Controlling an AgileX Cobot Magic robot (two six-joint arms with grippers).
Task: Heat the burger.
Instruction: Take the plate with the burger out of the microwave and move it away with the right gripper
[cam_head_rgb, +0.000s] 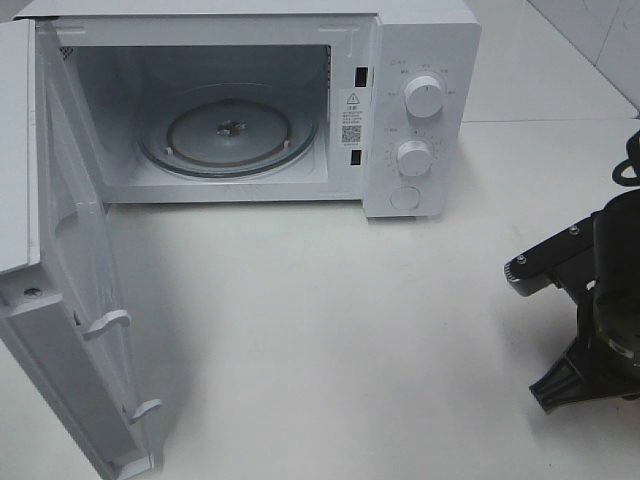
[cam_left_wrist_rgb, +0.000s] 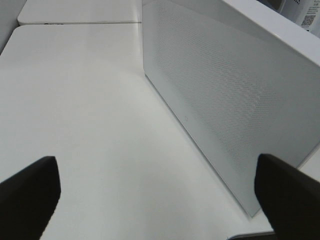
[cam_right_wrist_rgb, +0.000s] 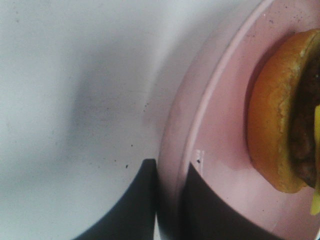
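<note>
The bench (cam_head_rgb: 320, 330) is white and carries the microwave (cam_head_rgb: 420, 60), which stands at its far side. The microwave's door (cam_head_rgb: 70, 300) is swung wide open toward the camera on the left, and the glass turntable (cam_head_rgb: 228, 135) inside lies bare, so the cavity is ready but holds nothing yet.

Right of the microwave and nearer the camera, the right arm (cam_head_rgb: 600, 300) stands at the edge of the high view; neither plate nor burger shows there. In the right wrist view the right gripper (cam_right_wrist_rgb: 170, 200) has its fingers (cam_right_wrist_rgb: 135, 205) clenched on the rim of the pink plate (cam_right_wrist_rgb: 220, 150), one finger on each side of the rim. The burger (cam_right_wrist_rgb: 280, 110) sits on that plate, just in from the rim, its golden bun nearest the fingers.

The left gripper (cam_left_wrist_rgb: 155, 195) is released, its fingers (cam_left_wrist_rgb: 30, 190) spread wide with nothing between them, beside the outer face of the microwave's door.

Judged from this, the door-opening is done and the plate is grasped. Still left: carrying the plate to the turntable, releasing it, shutting the door and turning the dials (cam_head_rgb: 424, 98).
</note>
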